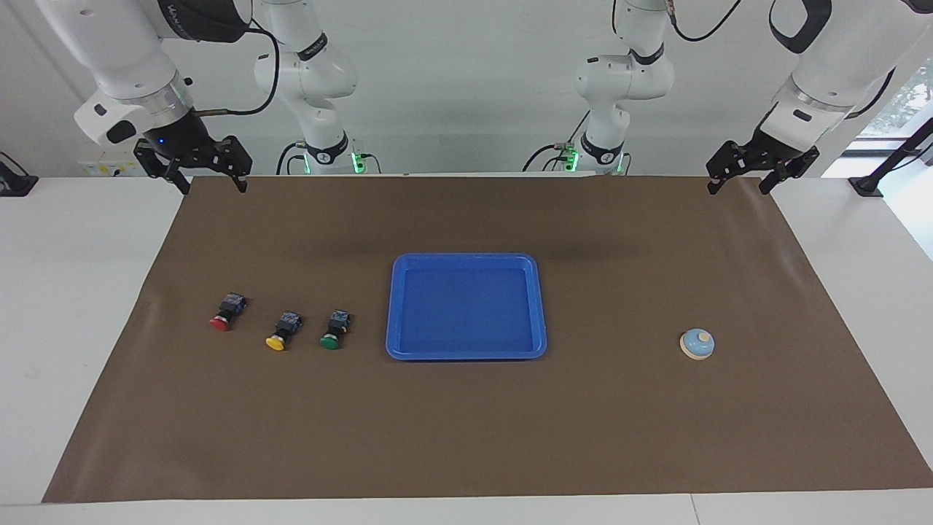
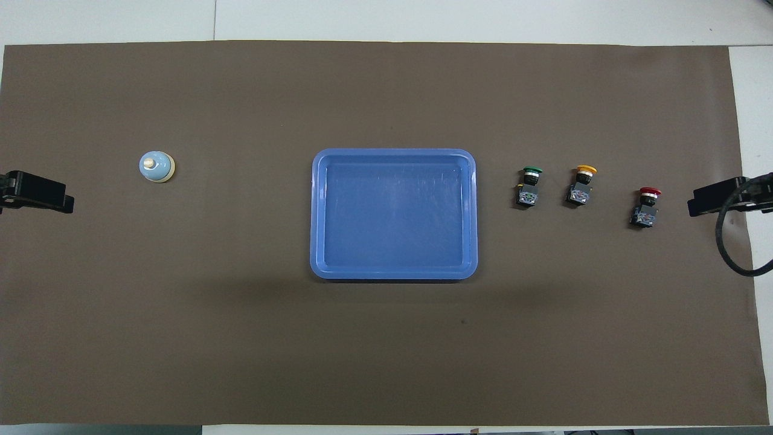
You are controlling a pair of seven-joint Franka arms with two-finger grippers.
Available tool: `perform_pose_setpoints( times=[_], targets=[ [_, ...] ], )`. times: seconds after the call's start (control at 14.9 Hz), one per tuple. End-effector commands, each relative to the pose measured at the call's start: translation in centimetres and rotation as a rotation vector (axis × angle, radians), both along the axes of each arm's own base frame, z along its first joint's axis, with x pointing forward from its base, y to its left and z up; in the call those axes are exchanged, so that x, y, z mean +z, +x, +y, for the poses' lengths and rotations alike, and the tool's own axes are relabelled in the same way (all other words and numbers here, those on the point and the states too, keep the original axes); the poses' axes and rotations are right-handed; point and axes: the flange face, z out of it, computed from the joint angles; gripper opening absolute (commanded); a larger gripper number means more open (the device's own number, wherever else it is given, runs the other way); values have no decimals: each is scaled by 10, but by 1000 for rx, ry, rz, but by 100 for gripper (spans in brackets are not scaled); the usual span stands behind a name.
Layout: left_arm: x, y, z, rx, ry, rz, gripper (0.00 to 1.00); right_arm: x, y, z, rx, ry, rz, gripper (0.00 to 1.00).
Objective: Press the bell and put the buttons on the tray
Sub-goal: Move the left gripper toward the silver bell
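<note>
Nothing is started: your left gripper (image 1: 762, 177), upper right of the facing view, and right gripper (image 1: 195, 171), upper left, hang open and empty. Send the left gripper down onto the bell (image 1: 697, 343) first; the buttons (image 1: 285, 330) lie outside the tray (image 1: 466, 354).

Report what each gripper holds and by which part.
Nothing is held. The left gripper and right gripper are both open, waiting above the mat's two short ends.

A robotics lab. Two white Franka arms (image 1: 313, 80) stand bolted at a white bench (image 1: 73, 306) covered with a brown mat (image 1: 466, 423). Bare white walls and cabling surround them.
</note>
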Motion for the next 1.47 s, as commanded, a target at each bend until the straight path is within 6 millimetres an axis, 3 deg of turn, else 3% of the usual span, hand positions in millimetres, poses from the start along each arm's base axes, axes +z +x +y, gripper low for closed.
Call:
perform_pose_setpoints(
  times=[0.0, 0.4, 0.54, 0.67, 0.74, 0.87, 1.14, 1.41],
  targets=[
    [5, -1, -2, 1, 10, -17, 100, 3, -6, -2, 9, -7, 8, 100],
    [-2, -6, -3, 33, 21, -5, 100, 3, -6, -2, 9, -7, 8, 100],
    [-8, 1, 1, 35, 20, -63, 68, 3, -6, -2, 9, -6, 8, 100],
    [-18, 13, 3, 38, 19, -103, 18, 3, -6, -2, 9, -7, 8, 100],
    [-29, 23, 3, 46, 19, -109, 0, 3, -6, -2, 9, -7, 8, 100],
    [-50, 42, 8, 63, 17, -146, 0, 3, -6, -2, 9, -6, 8, 100],
    [-121, 99, 6, 61, 28, -131, 0, 3, -6, -2, 9, -7, 8, 100],
    [-167, 123, 19, 83, 27, -148, 0, 3, -7, -8, -3, -6, 8, 100]
  ],
)
